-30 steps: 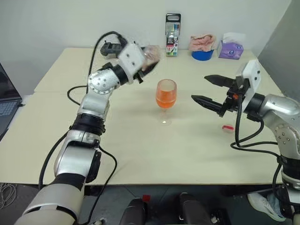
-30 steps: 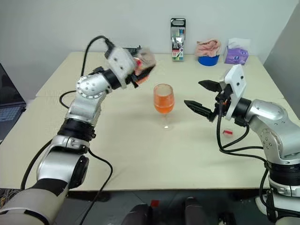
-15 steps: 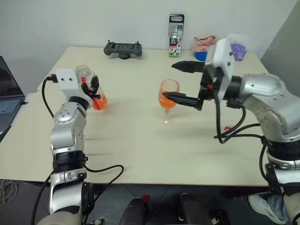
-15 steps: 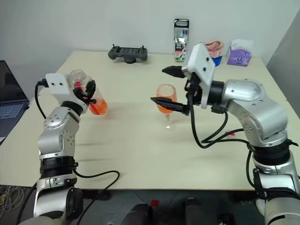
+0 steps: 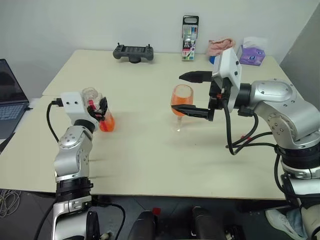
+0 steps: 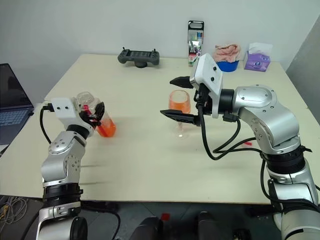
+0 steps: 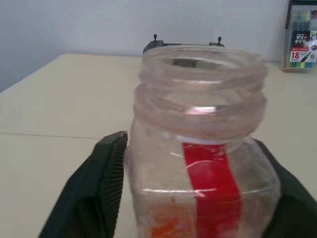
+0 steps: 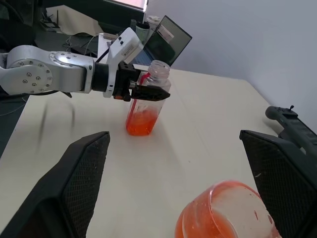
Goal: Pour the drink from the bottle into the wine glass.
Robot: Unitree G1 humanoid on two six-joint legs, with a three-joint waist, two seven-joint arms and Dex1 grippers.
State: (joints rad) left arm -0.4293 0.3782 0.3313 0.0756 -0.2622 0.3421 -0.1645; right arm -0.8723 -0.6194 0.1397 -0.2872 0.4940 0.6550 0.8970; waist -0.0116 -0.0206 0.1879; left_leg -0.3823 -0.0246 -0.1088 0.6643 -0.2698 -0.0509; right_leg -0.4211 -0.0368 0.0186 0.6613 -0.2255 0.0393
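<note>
You had the bottle (image 5: 98,111) standing upright near the table's (image 5: 150,165) left edge, a little orange drink (image 5: 106,123) in its base, with the left gripper (image 5: 100,106) around its upper body. Toward the table's middle, the wine glass (image 5: 180,102) stood between the right gripper's (image 5: 192,93) wide-spread fingers.

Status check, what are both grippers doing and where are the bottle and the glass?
Left gripper around bottle, upright on table. Right gripper open, straddling wine glass, drink inside. Nothing in the way.
</note>
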